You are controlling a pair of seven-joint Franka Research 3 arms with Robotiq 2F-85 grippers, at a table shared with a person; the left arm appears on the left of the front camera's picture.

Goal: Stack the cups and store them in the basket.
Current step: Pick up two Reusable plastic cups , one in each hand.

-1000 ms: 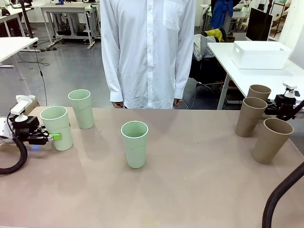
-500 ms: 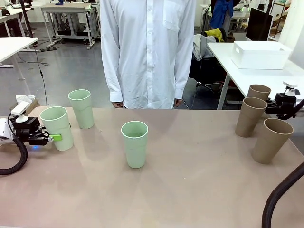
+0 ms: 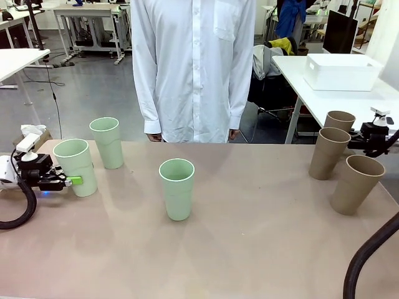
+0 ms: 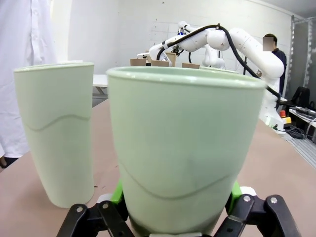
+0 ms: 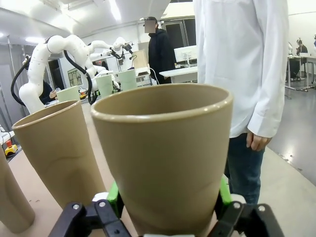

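Three mint green cups stand on the left half of the table. My left gripper (image 3: 70, 180) is shut on the nearest-left mint cup (image 3: 76, 167), its green pads pressed on both sides of that cup (image 4: 180, 148) low down. A second mint cup (image 3: 107, 142) stands just behind, and a third (image 3: 177, 188) is mid-table. At the right edge, my right gripper (image 3: 365, 140) is shut on the farthest brown cup (image 3: 340, 119), held between its pads (image 5: 163, 153). Two more brown cups (image 3: 328, 152) (image 3: 355, 184) stand beside it. The white basket (image 3: 341, 71) sits on a neighbouring table at back right.
A person in a white shirt (image 3: 194, 68) stands at the far edge, hands hanging down. A black cable (image 3: 365, 258) curves over the table's front right corner. The table (image 3: 249, 249) is bare between the two groups of cups.
Almost nothing: both grippers keep their hold low on their cups, with only a slight shift of the right gripper. All cups stand where they were.
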